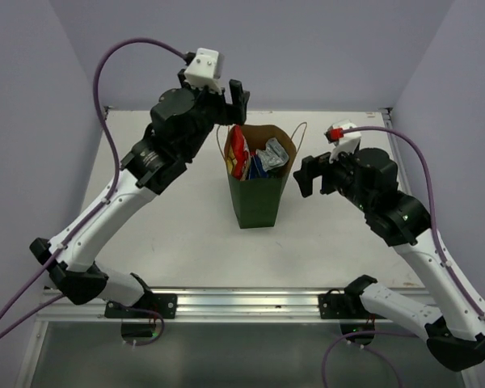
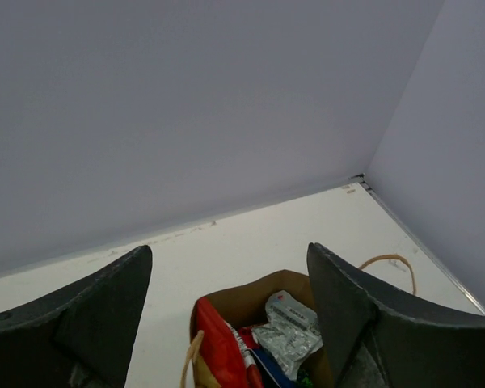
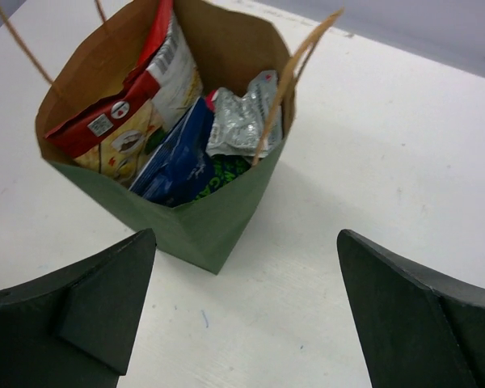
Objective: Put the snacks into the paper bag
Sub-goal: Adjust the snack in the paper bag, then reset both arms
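The paper bag stands upright in the middle of the surface, between the two arms, its mouth gaping; inside it lean a large white-red-yellow chip bag, a blue-white packet, a silver-grey foil packet and a sliver of a green packet; the left fingers hang spread wide above the far left of the bag's rim with nothing between them, and the right fingers stand wide open and empty to the bag's right, apart from it; the packets look light, air-filled and crinkly, with slick film that would likely slide in a loose pinch, and the chips would probably crush under a hard squeeze, so a flat top seam or a corner seems the best hold; the bag is thin paper, probably light enough to tip or skid if nudged, and its rim or the tan loop handles seem the places to steady it; the bag's bottom is hidden under the packets; no pink or purple packet can be made out; the left wrist view cuts off the bag's lower part; the arms hide patches of the surface in the top view, so I cannot tell whether a packet lies behind them
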Robot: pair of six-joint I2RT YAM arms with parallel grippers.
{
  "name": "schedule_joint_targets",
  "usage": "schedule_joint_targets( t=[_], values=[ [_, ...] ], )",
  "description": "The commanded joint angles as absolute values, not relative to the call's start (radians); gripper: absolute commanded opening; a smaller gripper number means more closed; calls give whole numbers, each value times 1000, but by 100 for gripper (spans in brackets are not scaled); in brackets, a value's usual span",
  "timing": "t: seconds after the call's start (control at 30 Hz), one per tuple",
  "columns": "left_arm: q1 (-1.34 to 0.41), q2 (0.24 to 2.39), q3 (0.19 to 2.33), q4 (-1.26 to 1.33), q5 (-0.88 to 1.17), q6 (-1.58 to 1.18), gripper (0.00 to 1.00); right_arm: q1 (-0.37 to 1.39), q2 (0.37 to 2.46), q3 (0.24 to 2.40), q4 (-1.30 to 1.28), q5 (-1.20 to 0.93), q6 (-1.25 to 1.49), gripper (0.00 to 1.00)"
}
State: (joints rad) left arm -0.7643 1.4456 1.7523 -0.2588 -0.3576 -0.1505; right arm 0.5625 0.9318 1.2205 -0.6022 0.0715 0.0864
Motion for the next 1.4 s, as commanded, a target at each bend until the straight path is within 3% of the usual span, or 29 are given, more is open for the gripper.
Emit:
schedule_joint_targets(
  t=[0.0,0.23,0.47,0.77,1.37],
  values=[
    [-747,1339,1634,-171,-469,-48,84,561,879,1243,-531,277,94,99],
    [-741,1088,1367,-68,-679,75,99,563,773,1184,-479,602,75,99],
    [-739,885,1151,-23,-827,103,100,561,667,1126,-431,796,37,99],
    [-739,706,991,-29,-971,94,100,561,526,1031,-325,842,-18,98],
    [-739,523,881,81,-1029,103,100,563,540,1045,-328,813,-57,98]
  ],
)
